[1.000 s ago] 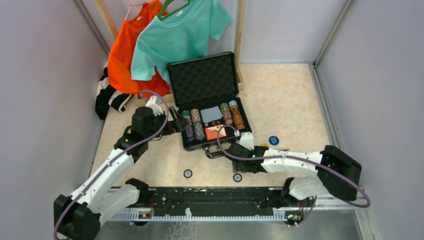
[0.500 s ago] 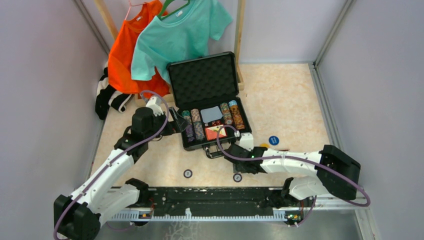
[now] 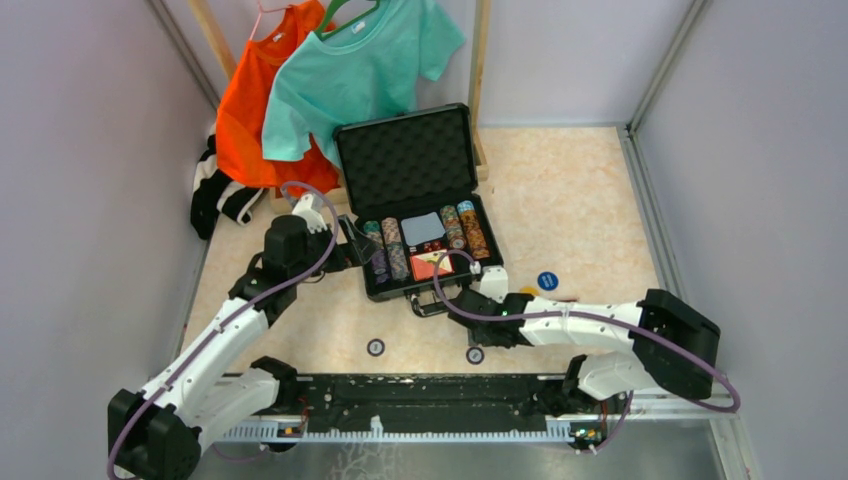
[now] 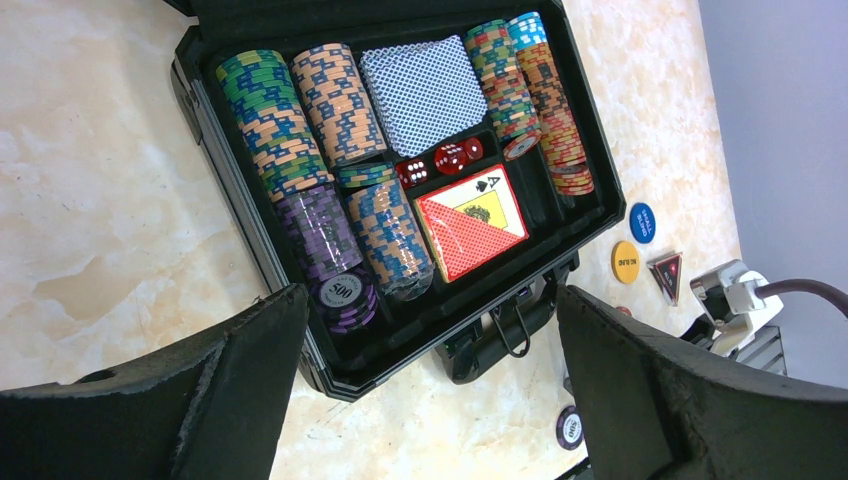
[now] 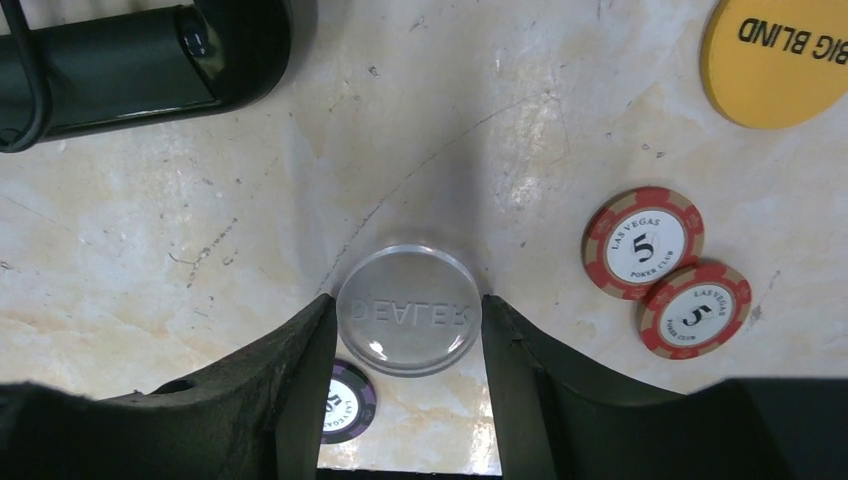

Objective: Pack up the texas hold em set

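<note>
The black briefcase (image 3: 432, 290) lies open at the table's middle, its foam lid (image 3: 405, 160) upright. In the left wrist view it holds rows of poker chips (image 4: 320, 170), a blue-backed card deck (image 4: 420, 95), red dice (image 4: 440, 162) and the red-orange card box (image 4: 470, 220). My left gripper (image 3: 352, 240) is open and empty by the case's left side. My right gripper (image 5: 408, 305) is shut on a clear round DEALER button (image 5: 408, 312), resting on the table in front of the case handle (image 5: 120, 65).
Loose on the table are a yellow BIG BLIND button (image 5: 780, 60), a blue button (image 3: 547, 281), two red 5 chips (image 5: 643, 243) and purple chips (image 3: 376, 347) (image 3: 475, 354). Orange and teal shirts (image 3: 350, 70) hang at the back left. Walls close both sides.
The right arm has stayed in place with the clear button between its fingers. The left arm and the case have not moved.
</note>
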`<state>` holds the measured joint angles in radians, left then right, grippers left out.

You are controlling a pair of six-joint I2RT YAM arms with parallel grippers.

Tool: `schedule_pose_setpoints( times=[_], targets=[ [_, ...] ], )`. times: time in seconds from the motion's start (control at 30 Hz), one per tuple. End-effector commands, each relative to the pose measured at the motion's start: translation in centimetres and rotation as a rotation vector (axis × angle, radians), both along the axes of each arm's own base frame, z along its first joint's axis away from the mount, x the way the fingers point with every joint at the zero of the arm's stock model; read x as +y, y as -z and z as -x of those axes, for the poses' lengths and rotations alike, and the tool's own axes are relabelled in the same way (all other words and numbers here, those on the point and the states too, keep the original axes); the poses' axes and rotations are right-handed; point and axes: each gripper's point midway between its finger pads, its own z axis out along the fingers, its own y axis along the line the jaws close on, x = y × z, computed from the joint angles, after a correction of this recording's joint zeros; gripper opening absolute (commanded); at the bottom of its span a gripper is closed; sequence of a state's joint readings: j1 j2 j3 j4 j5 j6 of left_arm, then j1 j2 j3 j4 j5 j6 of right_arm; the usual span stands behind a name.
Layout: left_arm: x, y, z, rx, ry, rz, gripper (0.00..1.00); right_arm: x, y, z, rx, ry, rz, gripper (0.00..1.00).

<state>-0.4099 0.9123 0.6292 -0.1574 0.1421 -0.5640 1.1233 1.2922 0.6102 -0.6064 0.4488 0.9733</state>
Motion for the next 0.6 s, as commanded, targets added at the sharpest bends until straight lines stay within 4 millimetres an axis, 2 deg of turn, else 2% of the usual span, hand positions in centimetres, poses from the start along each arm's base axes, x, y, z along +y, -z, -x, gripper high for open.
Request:
schedule_pose_setpoints(
  times=[0.0, 0.27, 0.57],
  targets=[
    [-0.1, -0.5, 0.1, -0.028, 0.011, 0.006, 0.99, 0.3, -1.4, -0.6, -0.028, -0.006, 0.022, 0.52],
    [-0.1, -0.6, 0.1, -0.030, 0.012, 0.006, 0.99, 1.7, -3.4, -2.7, -0.073, -0.018, -0.012, 0.51],
    [-0.2, -0.5, 0.1, -0.029, 0.015, 0.008, 0.99, 3.0, -7.6, -7.1, -0.153, -0.042, -0.034, 0.51]
  ],
)
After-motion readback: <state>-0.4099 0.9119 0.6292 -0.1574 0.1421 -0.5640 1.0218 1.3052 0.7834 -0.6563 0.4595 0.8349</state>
